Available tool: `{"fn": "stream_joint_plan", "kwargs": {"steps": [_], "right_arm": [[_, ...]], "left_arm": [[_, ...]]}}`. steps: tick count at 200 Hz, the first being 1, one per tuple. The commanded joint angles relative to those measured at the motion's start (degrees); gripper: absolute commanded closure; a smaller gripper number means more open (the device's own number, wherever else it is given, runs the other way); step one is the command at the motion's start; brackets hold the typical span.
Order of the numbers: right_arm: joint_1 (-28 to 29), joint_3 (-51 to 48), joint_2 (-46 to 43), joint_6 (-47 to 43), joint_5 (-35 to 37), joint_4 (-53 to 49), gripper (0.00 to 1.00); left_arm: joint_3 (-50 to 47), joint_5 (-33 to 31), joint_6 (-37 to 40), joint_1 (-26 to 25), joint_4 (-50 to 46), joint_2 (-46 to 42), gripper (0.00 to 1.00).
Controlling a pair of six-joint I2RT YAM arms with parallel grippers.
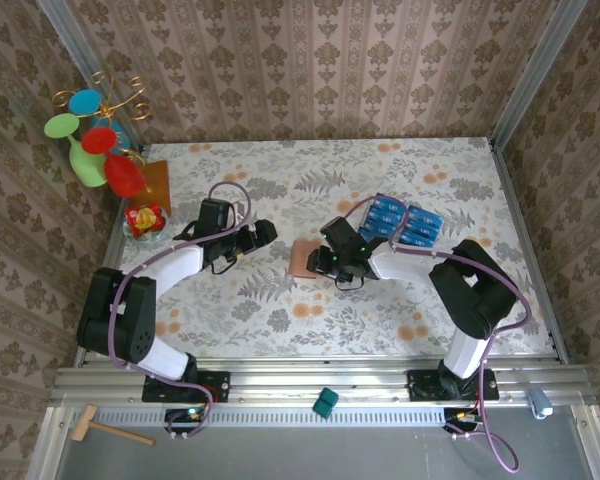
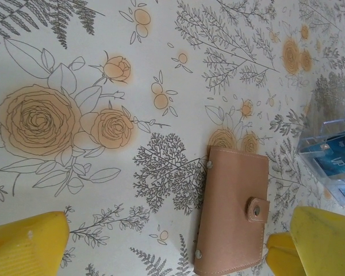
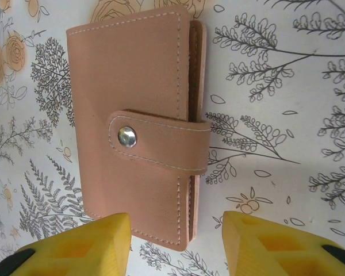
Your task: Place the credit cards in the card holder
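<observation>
In the overhead view the card holder lies flat and closed near the middle of the flowered table, its snap strap fastened. The right gripper sits at its right edge. The left gripper hangs up and to the left of it, with a strip of bare cloth between them.

In the right wrist view the right gripper is partly spread and grasps nothing. Its yellow fingers rise from the bottom of the frame. The left-hand one overlaps the holder's lower left corner, and whether it touches the leather I cannot tell. The other stands clear of the holder's open edge, with bare cloth between.

In the left wrist view the left gripper is released and spread wide, one finger in each bottom corner. The holder sits between them, close to the right-hand finger. Bare cloth covers the upper left of that frame.

The credit cards stand in a clear tray up and to the right of the holder, beside the right arm. A metal rail runs along the lower part of the overhead frame. A coloured ornament and an amber square crowd the upper left corner of the table.
</observation>
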Motion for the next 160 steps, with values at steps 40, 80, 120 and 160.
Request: {"fn": "stream_joint_plan", "kwargs": {"steps": [40, 80, 120, 160], "right_arm": [[0.1, -1.1, 3.5, 2.4, -2.5, 4.4, 0.57], [0.1, -1.5, 4.2, 2.8, -3.3, 5.9, 0.67], [0.1, -2.7, 4.5, 3.8, -4.0, 7.9, 0.83], [0.0, -3.8, 3.2, 4.2, -4.6, 8.9, 1.0]], "left_arm": [[1.6, 0.8, -0.1, -0.8, 0.2, 0.8, 0.0], [2.0, 0.3, 0.1, -1.4, 0.0, 1.0, 0.0], [2.4, 0.2, 0.2, -1.8, -0.4, 1.5, 0.0], [2.7, 0.1, 0.8, -1.9, -1.1, 1.5, 0.0]]}}
